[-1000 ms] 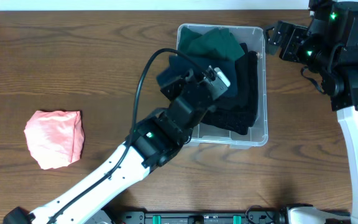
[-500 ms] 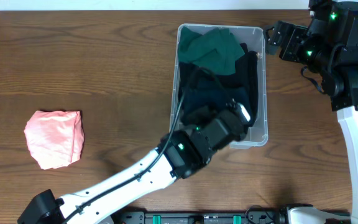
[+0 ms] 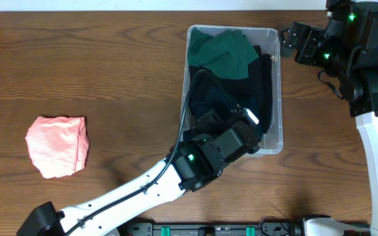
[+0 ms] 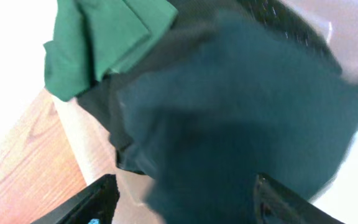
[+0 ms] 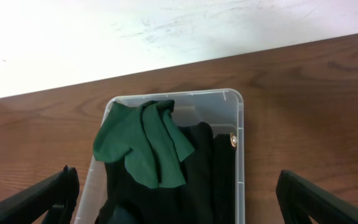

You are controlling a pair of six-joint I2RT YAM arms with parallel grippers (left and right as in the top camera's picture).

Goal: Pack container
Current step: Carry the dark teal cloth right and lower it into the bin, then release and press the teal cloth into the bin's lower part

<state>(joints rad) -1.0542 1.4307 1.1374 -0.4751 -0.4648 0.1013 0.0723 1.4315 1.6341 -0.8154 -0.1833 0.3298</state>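
The clear container (image 3: 278,98) stands right of the table's middle. It holds a green garment (image 3: 223,49) at its far end, a black one (image 3: 262,85) along its right side and a dark teal one (image 3: 215,98) nearer me. My left gripper (image 3: 228,121) hangs low over the container's near end. In the left wrist view the left gripper (image 4: 182,208) is open, with the dark teal garment (image 4: 247,124) lying loose between its spread fingers. My right gripper (image 3: 291,42) hovers open beside the container's far right corner; from its wrist I see the container (image 5: 239,124) and the green garment (image 5: 145,146).
A folded pink garment (image 3: 56,145) lies on the wooden table (image 3: 110,65) at the left, well apart from the container. The left arm stretches from the table's near edge up to the container. The right arm's body stands along the right edge.
My left arm carried the dark teal garment from the container's left rim down into its near half. Its jaws, shut on the cloth before, now stand open. The right arm has not moved.
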